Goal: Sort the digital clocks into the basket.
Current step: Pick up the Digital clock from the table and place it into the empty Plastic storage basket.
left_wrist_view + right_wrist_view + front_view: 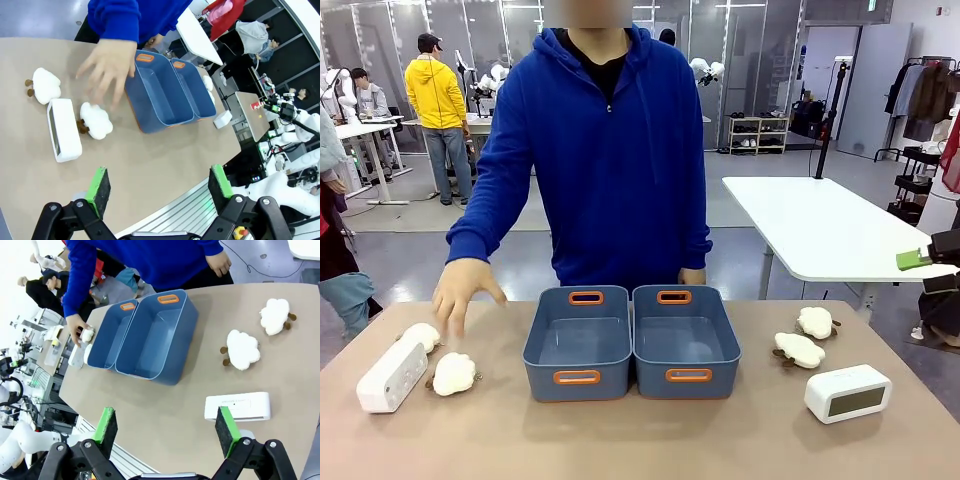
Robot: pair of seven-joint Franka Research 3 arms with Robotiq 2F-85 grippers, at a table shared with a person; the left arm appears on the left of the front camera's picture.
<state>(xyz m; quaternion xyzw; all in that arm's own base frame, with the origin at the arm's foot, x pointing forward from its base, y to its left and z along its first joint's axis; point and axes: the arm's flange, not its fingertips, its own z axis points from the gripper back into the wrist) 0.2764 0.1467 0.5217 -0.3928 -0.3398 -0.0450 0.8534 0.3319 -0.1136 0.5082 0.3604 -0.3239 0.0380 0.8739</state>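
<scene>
**A:** Where are the 2 clocks right now?

**B:** The left white rounded plastic digital clock [392, 375] lies askew on the beige tabletop [620, 440], near its left edge. A fluffy white plush toy with brown bits [453, 373] lies just beside it. The right white digital clock [848, 393] stands near the right front, with its greyish screen facing the robot's side.

**A:** And the bins?

**B:** 2 blue-grey rectangular plastic baskets with orange handle slots stand side by side in the middle, their long walls touching. They are the left basket [532, 345] and the right basket [732, 345]. Both clocks lie outside them, on the tabletop.

**A:** What are the arms doing?

**B:** The left end effector [159, 185] hovers over the tabletop's near edge, its jaws spread wide with nothing between them. The left clock lies well ahead of it. The right end effector [166, 426] is just as wide and holds nothing. In its wrist view the right clock lies below it, beside one green pad [226, 427].

**A:** And the person?

**B:** A person in a blue hoodie [610, 150] stands at the far side. The person's hand [465, 290] hangs fingers down over a second plush toy [420, 335] by the left clock. I cannot tell whether it touches. A third plush toy [799, 350] and a fourth plush toy [815, 321] lie right of the right basket.
</scene>
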